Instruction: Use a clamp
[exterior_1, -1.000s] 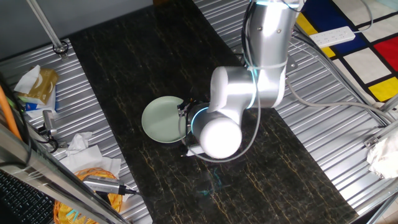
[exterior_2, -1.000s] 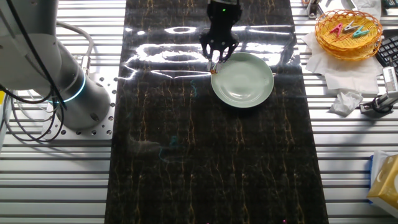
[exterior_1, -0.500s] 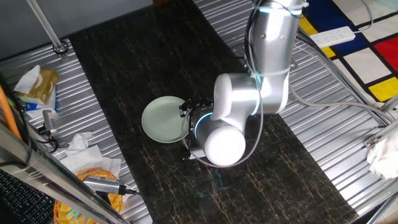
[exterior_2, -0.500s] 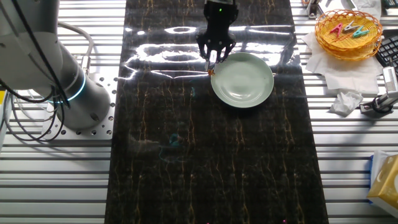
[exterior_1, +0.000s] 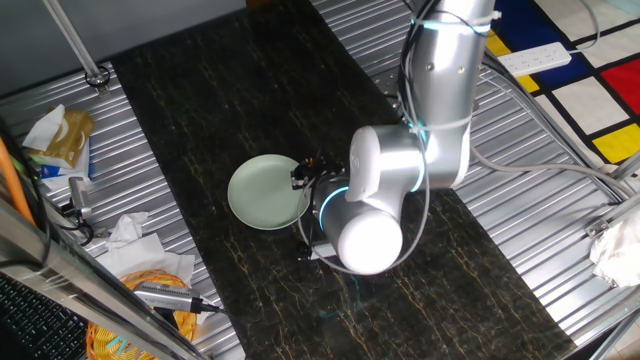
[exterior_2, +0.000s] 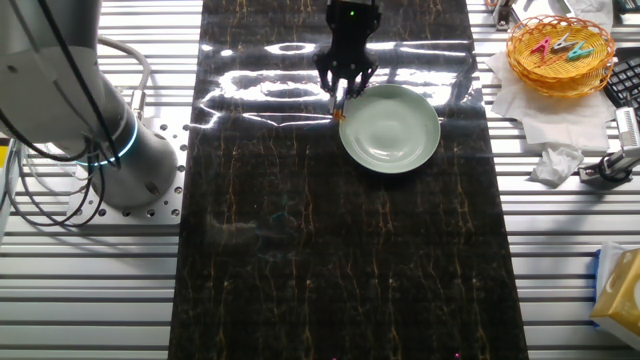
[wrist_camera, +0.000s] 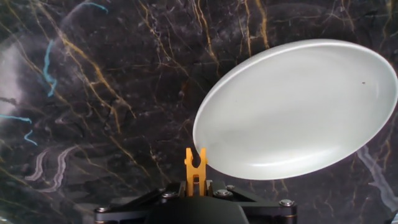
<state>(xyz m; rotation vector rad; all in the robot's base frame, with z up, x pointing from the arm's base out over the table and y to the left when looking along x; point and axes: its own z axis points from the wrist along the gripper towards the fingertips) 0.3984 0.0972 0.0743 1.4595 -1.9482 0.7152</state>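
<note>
In the hand view a tiny orange clamp (wrist_camera: 194, 167) sticks out from between the black fingers, its two prongs pointing forward. My gripper (wrist_camera: 195, 185) is shut on it. The prong tips lie just at the near left rim of the round pale green plate (wrist_camera: 298, 112); I cannot tell whether they touch it. From the other fixed view, the gripper (exterior_2: 340, 95) hangs over the plate's (exterior_2: 392, 130) upper left rim with the clamp (exterior_2: 337, 114) below the fingers. In one fixed view the arm's elbow hides most of the gripper (exterior_1: 305, 176) beside the plate (exterior_1: 260, 192).
A wicker basket (exterior_2: 560, 62) with several coloured clips stands at the far right on white tissue (exterior_2: 553, 165). The robot base (exterior_2: 100, 140) sits at the left. Bags and clutter (exterior_1: 60, 140) lie along the table's left side; a power strip (exterior_1: 535, 57) lies beyond.
The gripper with the clamp has shifted slightly sideways along the plate's rim, away from the plate's middle. The arm's elbow has swung a little. The plate has not moved.
</note>
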